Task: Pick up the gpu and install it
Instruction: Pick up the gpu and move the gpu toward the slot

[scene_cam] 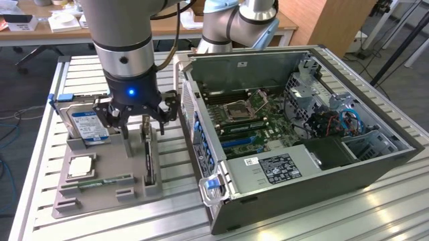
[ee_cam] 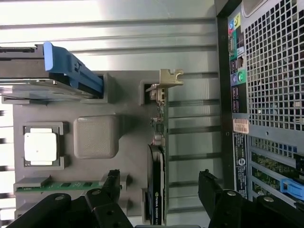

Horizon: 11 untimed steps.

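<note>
Claw: the gripper (scene_cam: pixel 138 123) hangs on the arm over the grey tray (scene_cam: pixel 94 198), jaws spread wide and holding nothing.
Claw from the wrist: its two dark fingers (ee_cam: pixel 110 186) stand one on each side of the gpu's (ee_cam: pixel 159 161) thin edge, with a gap on both sides as far as I can see.
Gpu: it stands on edge in its slot in the tray, directly under the claw, with the silvery bracket (ee_cam: pixel 169 79) at the far end from the fingers. From the exterior view the gpu (scene_cam: pixel 148 160) is a dark upright sliver near the case-side edge of the tray.
Tray neighbours: the hard drive (scene_cam: pixel 87 125) stands upright at the back, the CPU (scene_cam: pixel 80 165) lies flat in its pocket, and the green memory stick (scene_cam: pixel 104 182) lies in front of it. All are apart from the claw.
Case: the case (scene_cam: pixel 302 201) lies open just beside the tray, on the exterior view's right, with the board (scene_cam: pixel 254 120) facing up.
Done: by my reading only the approach; the claw is lined up over the card.
Left: the grasp, the lift, the carry to the case and the seating on the board. I see no card in the board yet.
</note>
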### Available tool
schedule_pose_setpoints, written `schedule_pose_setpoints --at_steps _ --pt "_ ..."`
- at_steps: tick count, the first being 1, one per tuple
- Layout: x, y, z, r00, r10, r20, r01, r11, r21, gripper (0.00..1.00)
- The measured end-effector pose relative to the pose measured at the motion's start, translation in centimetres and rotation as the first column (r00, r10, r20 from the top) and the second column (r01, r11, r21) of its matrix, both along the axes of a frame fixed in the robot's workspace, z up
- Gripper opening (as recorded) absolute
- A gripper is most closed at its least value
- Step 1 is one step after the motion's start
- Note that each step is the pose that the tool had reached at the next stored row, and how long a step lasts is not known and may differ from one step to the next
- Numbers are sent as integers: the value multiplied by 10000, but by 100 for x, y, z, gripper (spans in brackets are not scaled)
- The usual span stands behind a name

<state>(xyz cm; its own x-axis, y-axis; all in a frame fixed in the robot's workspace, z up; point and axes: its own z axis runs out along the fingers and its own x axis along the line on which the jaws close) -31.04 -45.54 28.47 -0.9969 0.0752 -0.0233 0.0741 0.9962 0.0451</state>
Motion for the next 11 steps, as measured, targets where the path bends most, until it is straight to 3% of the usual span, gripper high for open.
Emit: schedule_pose_setpoints --at_steps 11 --pt "0 0 -155 10000 0 0 0 10000 0 76"
